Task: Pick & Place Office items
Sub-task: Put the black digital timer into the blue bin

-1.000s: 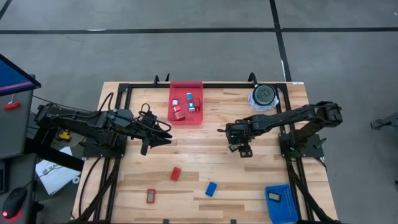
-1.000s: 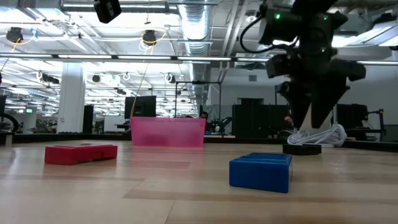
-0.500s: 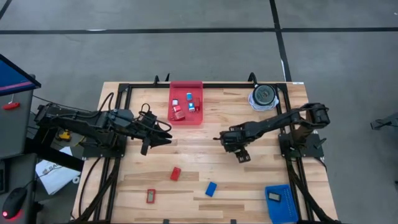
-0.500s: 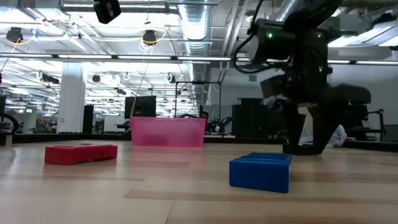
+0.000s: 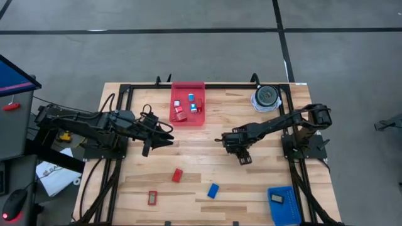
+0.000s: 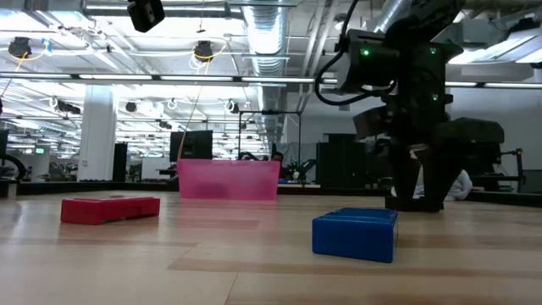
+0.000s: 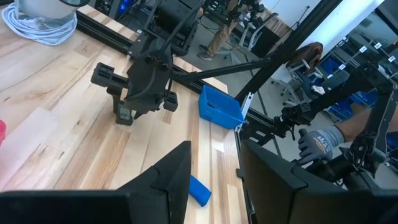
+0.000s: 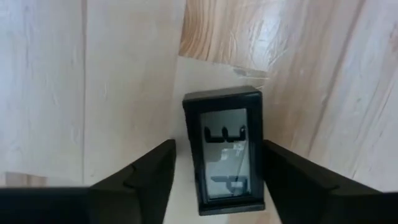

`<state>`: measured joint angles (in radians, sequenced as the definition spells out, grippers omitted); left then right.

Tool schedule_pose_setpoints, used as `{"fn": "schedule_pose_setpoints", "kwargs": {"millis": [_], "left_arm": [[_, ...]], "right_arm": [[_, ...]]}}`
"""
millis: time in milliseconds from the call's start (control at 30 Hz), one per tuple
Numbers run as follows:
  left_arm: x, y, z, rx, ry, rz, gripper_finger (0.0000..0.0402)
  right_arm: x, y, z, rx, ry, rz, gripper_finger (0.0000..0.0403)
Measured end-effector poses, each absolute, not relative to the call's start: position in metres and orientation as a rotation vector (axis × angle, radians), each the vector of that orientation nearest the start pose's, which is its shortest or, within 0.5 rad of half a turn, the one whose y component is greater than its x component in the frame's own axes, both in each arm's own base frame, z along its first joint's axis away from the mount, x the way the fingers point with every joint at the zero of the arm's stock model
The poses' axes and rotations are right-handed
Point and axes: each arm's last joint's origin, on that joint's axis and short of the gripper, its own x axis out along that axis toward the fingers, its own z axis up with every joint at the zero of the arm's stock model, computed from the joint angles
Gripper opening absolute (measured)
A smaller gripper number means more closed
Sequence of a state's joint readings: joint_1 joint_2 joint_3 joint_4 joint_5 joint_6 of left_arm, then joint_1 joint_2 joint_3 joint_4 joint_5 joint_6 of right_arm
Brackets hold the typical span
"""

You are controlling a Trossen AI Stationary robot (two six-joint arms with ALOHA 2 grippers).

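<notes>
Left gripper (image 5: 171, 139) waits mid-worktop, fingers parted and empty; before it, a flat red piece (image 5: 152, 198), a red block (image 5: 177, 175) and a blue block (image 5: 213, 190) lie loose on the worktop (image 5: 201, 157). Red tray (image 5: 188, 119) at the far edge holds several small pieces. Right gripper (image 5: 241, 152), fingers wide, straddles a black rectangle (image 8: 225, 146) on the wood, not yet gripped; blue tray (image 5: 286, 213) holds one dark piece, so roughly half looks sorted.

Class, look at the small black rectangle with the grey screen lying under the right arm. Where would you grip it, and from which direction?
Probably from straight above, across its two long edges. The black rectangle lies flat on the wooden table, screen up, so only its thin sides offer purchase. The right gripper hangs over it, jaws open, one on each long side.
</notes>
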<state>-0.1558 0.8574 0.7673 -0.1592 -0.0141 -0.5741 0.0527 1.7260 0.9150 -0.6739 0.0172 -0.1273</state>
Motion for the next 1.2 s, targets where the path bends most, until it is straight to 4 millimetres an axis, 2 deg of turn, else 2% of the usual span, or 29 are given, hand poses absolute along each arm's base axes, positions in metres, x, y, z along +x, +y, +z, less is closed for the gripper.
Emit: {"fn": "schedule_pose_setpoints", "kwargs": {"millis": [200, 300, 400, 567, 667, 900, 1033, 1200], "left_arm": [[0.188, -0.029, 0.317, -0.555, 0.280, -0.065, 0.0136], [0.188, -0.029, 0.317, -0.559, 0.280, -0.065, 0.0136], [0.188, -0.029, 0.317, -0.563, 0.280, -0.064, 0.0136], [0.188, -0.029, 0.317, -0.563, 0.280, -0.065, 0.0136], [0.188, -0.029, 0.317, -0.561, 0.279, -0.065, 0.0136], [0.188, -0.029, 0.317, -0.544, 0.275, -0.068, 0.0136], [0.188, -0.029, 0.318, -0.534, 0.270, -0.071, 0.0136], [0.188, -0.029, 0.318, -0.534, 0.270, -0.071, 0.0136]], "right_arm": [[0.282, 0.015, 0.132, -0.116, 1.478, 0.092, 0.0152], [0.282, 0.015, 0.132, -0.061, 1.477, 0.076, 0.0131], [0.282, 0.015, 0.132, -0.008, 1.484, 0.046, 0.0134], [0.278, 0.024, 0.132, 0.075, 1.523, 0.001, 0.0166], [0.270, 0.035, 0.136, 0.125, 1.564, -0.006, 0.0166], [0.254, 0.067, 0.158, 0.299, 1.572, -0.038, 0.0134], [0.242, 0.091, 0.174, 0.395, 1.536, -0.089, 0.0142], [0.216, 0.125, 0.188, 0.512, 1.544, -0.183, 0.0154]]}}
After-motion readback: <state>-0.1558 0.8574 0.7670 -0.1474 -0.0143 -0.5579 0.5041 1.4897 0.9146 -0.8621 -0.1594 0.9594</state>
